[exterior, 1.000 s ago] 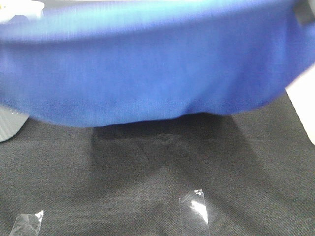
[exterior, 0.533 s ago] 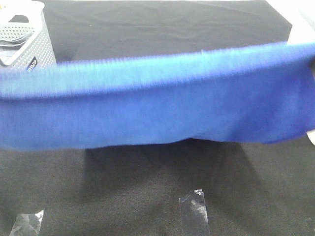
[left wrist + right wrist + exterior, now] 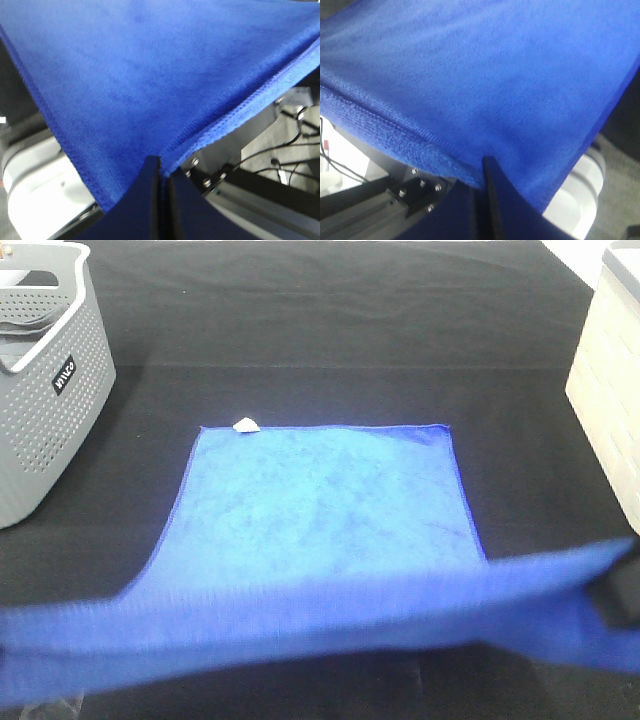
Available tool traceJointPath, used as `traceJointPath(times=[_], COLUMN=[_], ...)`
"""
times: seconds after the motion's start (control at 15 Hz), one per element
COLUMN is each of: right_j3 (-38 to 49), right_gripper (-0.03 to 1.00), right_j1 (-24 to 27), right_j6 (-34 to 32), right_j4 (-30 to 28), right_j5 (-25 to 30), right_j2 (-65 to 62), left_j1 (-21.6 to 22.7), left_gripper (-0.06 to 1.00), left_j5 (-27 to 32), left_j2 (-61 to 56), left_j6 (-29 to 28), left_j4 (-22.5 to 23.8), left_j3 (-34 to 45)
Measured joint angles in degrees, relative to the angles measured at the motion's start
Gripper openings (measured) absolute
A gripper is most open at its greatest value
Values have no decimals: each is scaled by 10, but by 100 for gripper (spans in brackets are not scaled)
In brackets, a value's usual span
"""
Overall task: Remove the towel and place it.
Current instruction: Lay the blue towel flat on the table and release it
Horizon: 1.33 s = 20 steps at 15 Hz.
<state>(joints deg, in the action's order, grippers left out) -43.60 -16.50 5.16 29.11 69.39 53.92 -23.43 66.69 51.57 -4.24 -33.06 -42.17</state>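
Exterior high view | royal-blue rectangular microfibre towel (image 3: 320, 500) is lying mostly flat at centre of black table cloth (image 3: 330, 340), white tag (image 3: 246, 425) at 11 o'clock | near hem at 6 o'clock is hanging taut | left gripper (image 3: 160, 167) and right gripper (image 3: 481, 165) are pinching its corners, likely holding it spread for smooth placing
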Motion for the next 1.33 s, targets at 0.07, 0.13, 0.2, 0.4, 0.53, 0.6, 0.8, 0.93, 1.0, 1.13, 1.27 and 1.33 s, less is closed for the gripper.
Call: traceJointPath(times=[0.07, 0.13, 0.2, 0.4, 0.53, 0.6, 0.8, 0.93, 1.0, 1.13, 1.27, 1.33], right_j3=[23, 40, 57, 110, 129, 134, 142, 146, 146, 146, 146, 146], right_gripper=[0, 0, 0, 0, 0, 0, 0, 0, 0, 1, 8, 12], right_j1=[0, 0, 1, 1, 2, 2, 3, 5, 5, 6, 7, 7], right_j6=[1, 2, 10, 30, 43, 47, 61, 82, 91, 106, 121, 131], right_j4=[2, 4, 5, 5, 3, -3, -18, -24, -25, -25, -23, -17], right_j5=[0, -1, -1, -6, -24, -34, -50, -64, -66, -78, -83, -88], right_j2=[10, 19, 28, 74, 105, 119, 150, 193, 207, 233, 261, 273], left_j1=[0, 0, 0, 0, 0, -10, -53, -105, -119, -143, -166, -180], left_gripper=[0, 0, 0, 0, 0, 0, 0, 0, 0, 0, 0, 0], left_j5=[-1, -2, -2, 1, -5, -12, -33, -75, -92, -107, -126, -138], left_j2=[21, 38, 58, 138, 186, 206, 246, 293, 310, 339, 374, 395], left_j6=[11, 19, 31, 77, 103, 113, 116, 104, 96, 89, 89, 89], left_j4=[-5, -6, -9, -15, -22, -22, -12, 9, 16, 21, 16, 13], left_j3=[18, 29, 32, 32, 32, 32, 32, 34, 36, 36, 36, 34])
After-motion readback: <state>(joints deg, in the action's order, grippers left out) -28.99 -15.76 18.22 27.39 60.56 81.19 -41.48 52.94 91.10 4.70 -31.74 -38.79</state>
